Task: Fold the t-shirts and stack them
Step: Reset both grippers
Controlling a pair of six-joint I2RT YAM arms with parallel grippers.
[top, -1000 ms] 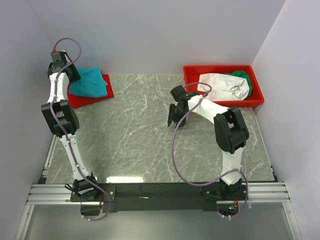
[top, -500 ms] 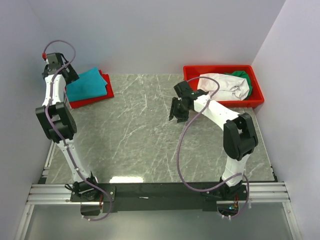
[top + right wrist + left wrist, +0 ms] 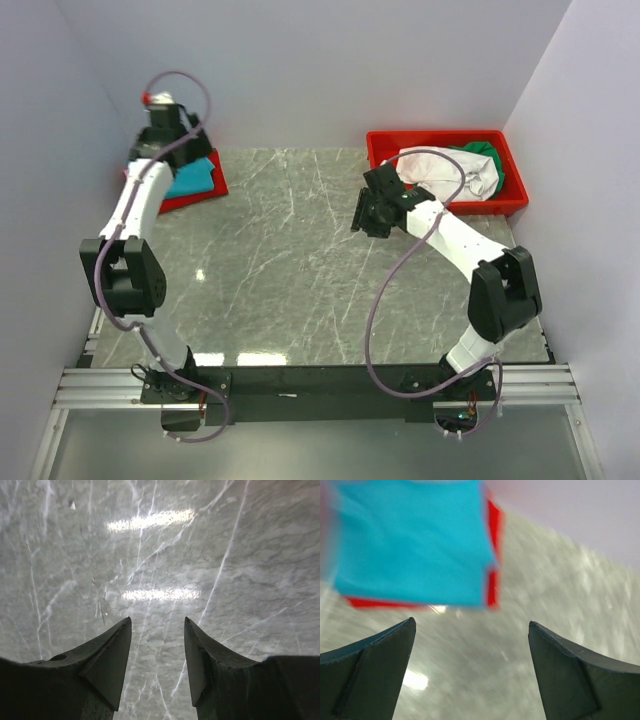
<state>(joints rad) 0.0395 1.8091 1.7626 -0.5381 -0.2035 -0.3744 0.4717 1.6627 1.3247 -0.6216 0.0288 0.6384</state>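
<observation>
Between pale walls [image 3: 320, 70], marbled table [image 3: 290, 280], teal t-shirt [image 3: 410, 540]

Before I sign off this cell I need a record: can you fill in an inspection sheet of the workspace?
Surface: marble table, bare in the middle, with light glare.
Job's things: teal shirt lies folded on the red shirt, far left corner. The white shirt and green shirt are crumpled in the bin, far right.
Clutter: nothing seen.
Grippers: left pincer open and empty, near the teal shirt. Right pincer open and empty, over bare table.
Cables: left cable and right cable, both purple, loop loose off the arms.
Surroundings: plain walls on three sides.
</observation>
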